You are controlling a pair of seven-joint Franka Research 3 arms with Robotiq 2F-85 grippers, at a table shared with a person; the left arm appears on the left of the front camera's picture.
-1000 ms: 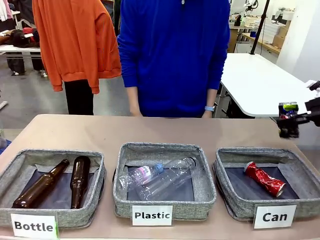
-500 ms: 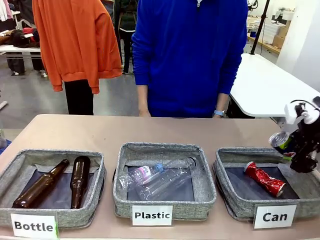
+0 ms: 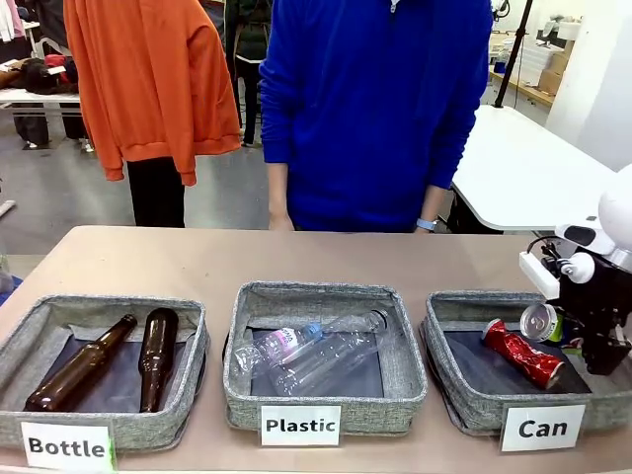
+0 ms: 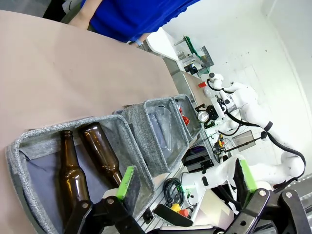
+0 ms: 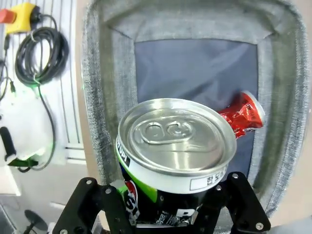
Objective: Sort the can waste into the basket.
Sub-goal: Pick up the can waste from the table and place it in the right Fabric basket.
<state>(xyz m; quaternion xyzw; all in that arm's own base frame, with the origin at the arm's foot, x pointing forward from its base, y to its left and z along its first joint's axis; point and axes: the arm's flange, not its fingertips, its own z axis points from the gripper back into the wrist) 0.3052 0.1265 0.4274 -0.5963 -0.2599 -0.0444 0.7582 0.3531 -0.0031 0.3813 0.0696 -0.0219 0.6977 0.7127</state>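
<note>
From the front, you have the right gripper (image 3: pixel 590 336) hanging over the right half of the basket (image 3: pixel 464 308), the grey woven bin with the white "Can" label. It pinches the dark can (image 3: pixel 542 322), which lies tilted with its silver lid turned toward the middle of the table, above the basket's dark base. The crushed red can (image 3: pixel 522 353) already lies inside on that base, slanting from near the far left toward the front right, dented along its length with a silver end. You can see the "Plastic" bin (image 3: pixel 321 395) in the centre holding clear bottles and the "Bottle" bin (image 3: pixel 104 420) at left holding two brown bottles. A person in a blue top (image 3: pixel 375 109) stands at the far side.

In the left wrist view, your left gripper (image 4: pixel 187 181) is spread wide with nothing between its green pads, hanging beyond the end of the bottle bin.

In the right wrist view, you look straight onto the dark can's (image 5: pixel 175 156) silver lid with its pull tab; below the rim runs a white band, then green, then a black body with a red-white-blue mark. The jaws clamp its sides. Beyond it lies the crushed red can (image 5: pixel 243 117) on the basket's (image 5: pixel 97 97) dark base.
</note>
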